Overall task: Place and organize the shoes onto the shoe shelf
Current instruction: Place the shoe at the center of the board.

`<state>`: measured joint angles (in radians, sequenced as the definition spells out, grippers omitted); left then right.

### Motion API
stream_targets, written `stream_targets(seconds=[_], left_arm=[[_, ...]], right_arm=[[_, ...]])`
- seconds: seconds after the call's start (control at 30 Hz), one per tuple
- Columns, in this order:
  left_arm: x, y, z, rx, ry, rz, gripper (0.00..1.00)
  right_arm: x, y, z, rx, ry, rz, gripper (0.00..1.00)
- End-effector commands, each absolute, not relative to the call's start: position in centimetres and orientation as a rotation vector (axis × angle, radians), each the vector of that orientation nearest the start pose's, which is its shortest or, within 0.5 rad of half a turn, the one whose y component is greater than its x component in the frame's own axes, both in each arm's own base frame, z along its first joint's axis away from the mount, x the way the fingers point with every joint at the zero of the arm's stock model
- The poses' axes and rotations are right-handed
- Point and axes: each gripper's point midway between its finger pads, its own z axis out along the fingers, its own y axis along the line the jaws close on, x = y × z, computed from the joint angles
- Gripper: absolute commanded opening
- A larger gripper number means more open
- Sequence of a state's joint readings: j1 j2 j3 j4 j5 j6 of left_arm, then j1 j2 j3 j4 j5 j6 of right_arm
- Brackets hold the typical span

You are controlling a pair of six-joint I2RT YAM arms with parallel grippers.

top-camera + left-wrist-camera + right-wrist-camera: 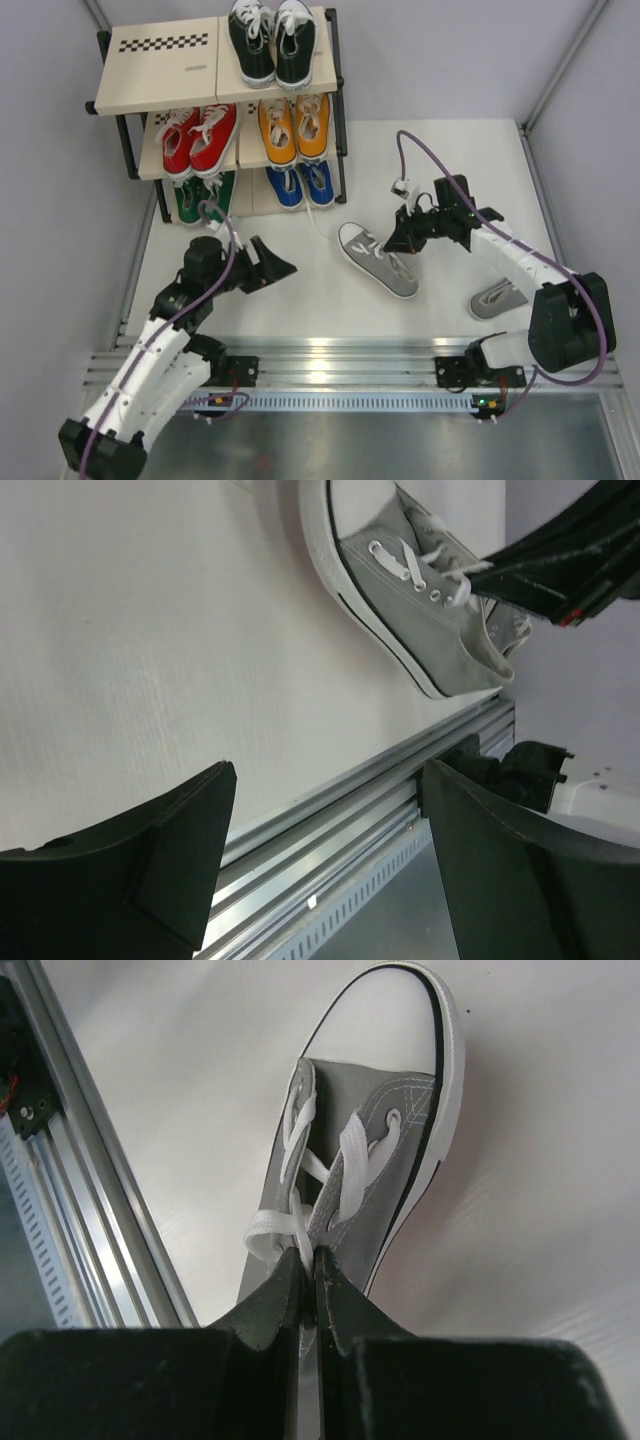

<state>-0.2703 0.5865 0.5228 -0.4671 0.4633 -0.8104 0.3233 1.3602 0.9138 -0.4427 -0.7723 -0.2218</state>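
The shoe shelf (160,55) stands at the far left. It holds a black pair (272,42) on top, a red pair (200,135) and an orange pair (293,128) in the middle, and green (203,197) and blue (300,184) shoes at the bottom. One grey shoe (378,258) is held just over the table, toe toward the shelf. My right gripper (397,240) is shut on its laces and tongue; in the right wrist view the gripper (311,1260) pinches them on the shoe (370,1160). My left gripper (276,266) is open and empty, left of that shoe (420,610).
A second grey shoe (497,298) lies at the right, partly behind my right arm. The top shelf's left half with the checkered strip (163,42) is bare. An aluminium rail (340,355) runs along the near table edge. Grey walls enclose the table.
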Motion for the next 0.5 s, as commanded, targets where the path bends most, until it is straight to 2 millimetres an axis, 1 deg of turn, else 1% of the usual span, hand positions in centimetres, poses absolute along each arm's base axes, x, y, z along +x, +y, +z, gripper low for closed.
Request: stream_targets(seconds=[0.0,0.03,0.07,0.1,0.13,0.17,0.2,0.23,0.27,0.3,0.33,0.37,0.4,0.43,0.47], left_arm=[[21.5,-18.8,19.9,-0.241,2.104,-1.044,0.81],[20.9,-21.1,19.2,-0.196,2.155,-1.069,0.81],[21.3,-22.2,19.6,-0.186,2.129,-1.078,0.81],[21.9,-22.8,19.5,-0.196,2.119,-1.054,0.81],[21.5,-24.8,18.6,-0.167,2.161,-1.054,0.80],[21.4,-25.9,18.6,-0.154,2.161,-1.065,0.80],[22.0,-26.9,19.2,-0.159,2.115,-1.071,0.81],[21.4,-28.4,19.2,-0.126,2.110,-1.073,0.81],[21.7,-29.6,18.2,-0.130,2.145,-1.048,0.81],[21.9,-30.7,18.7,-0.125,2.120,-1.072,0.81],[21.7,-31.9,17.3,-0.118,2.163,-1.051,0.81],[21.8,-32.4,17.0,-0.124,2.174,-1.047,0.81],[22.0,-33.1,17.2,-0.121,2.171,-1.057,0.81],[22.0,-33.8,16.2,-0.114,2.190,-1.044,0.81],[22.1,-34.2,16.1,-0.111,2.189,-1.043,0.81]], right_arm=[[28.0,23.2,16.0,-0.825,2.008,1.079,0.00],[28.5,23.3,16.2,-0.779,2.004,1.079,0.00],[29.2,23.6,16.7,-0.763,1.964,1.077,0.00],[29.2,23.7,16.6,-0.704,1.979,1.100,0.00],[29.6,23.6,16.5,-0.655,1.985,1.084,0.00],[29.6,23.7,16.5,-0.631,1.980,1.092,0.00],[29.4,23.7,15.8,-0.597,1.983,1.102,0.00],[29.3,24.0,15.4,-0.572,1.996,1.064,0.00],[29.0,24.3,15.0,-0.570,1.996,1.067,0.00],[28.6,24.3,14.4,-0.560,2.001,1.061,0.00],[28.3,24.8,14.0,-0.564,2.006,1.039,0.00],[27.8,25.2,13.8,-0.585,2.002,1.047,0.00],[27.4,25.2,13.4,-0.607,2.003,1.044,0.00],[26.9,25.5,13.2,-0.626,2.007,1.056,0.00],[26.8,25.5,13.0,-0.631,2.012,1.057,0.00]])
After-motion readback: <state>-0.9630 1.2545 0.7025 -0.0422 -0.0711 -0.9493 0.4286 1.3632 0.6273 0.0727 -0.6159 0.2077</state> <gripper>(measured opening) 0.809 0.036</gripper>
